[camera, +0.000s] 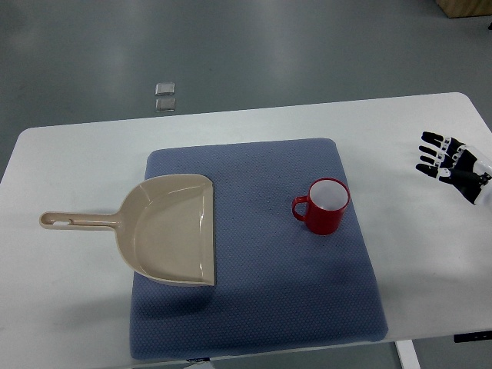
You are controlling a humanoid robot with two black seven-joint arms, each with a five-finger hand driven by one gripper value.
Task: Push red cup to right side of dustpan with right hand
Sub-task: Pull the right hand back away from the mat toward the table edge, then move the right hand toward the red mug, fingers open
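While my right hand (450,163) hovers over the white table (430,254) at three o'clock, fingers spread and holding nothing, the red cup (324,205) stands upright on the blue mat (261,307), its handle pointing to nine o'clock. From the cup, I see the beige dustpan (171,228) at nine o'clock, well apart, its long handle reaching off the mat toward the table's left edge.

Single steep overhead view from the robot's side, whole white table (430,254) and grey floor (254,46) beyond.
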